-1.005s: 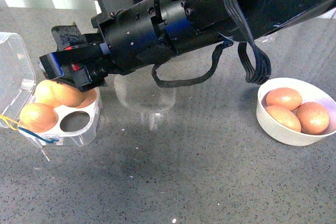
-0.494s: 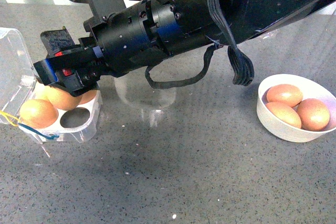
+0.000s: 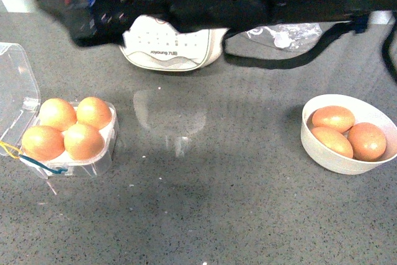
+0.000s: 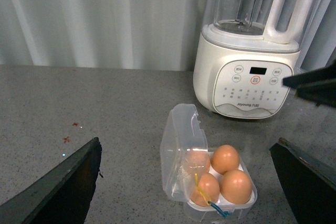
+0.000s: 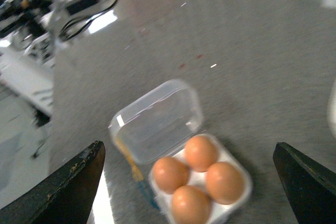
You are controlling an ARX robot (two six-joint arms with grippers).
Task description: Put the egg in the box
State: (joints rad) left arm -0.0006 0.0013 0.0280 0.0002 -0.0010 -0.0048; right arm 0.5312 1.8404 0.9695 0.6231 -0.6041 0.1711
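Currently the egg [image 3: 84,141] sits at 5 o'clock inside the box [image 3: 93,167], itself at 9 o'clock on the table [image 3: 236,215]; four eggs in total, lid [image 3: 15,85] open. Right gripper [image 5: 187,150] is well clear of the box, spread wide, holding nothing. Left gripper [image 4: 185,141] likewise wide and empty. Bowl [image 3: 329,161] at 3 o'clock holds three eggs.

Grey countertop [image 3: 248,209]: box [image 3: 93,167], bowl [image 3: 324,161], blender [image 3: 170,44]
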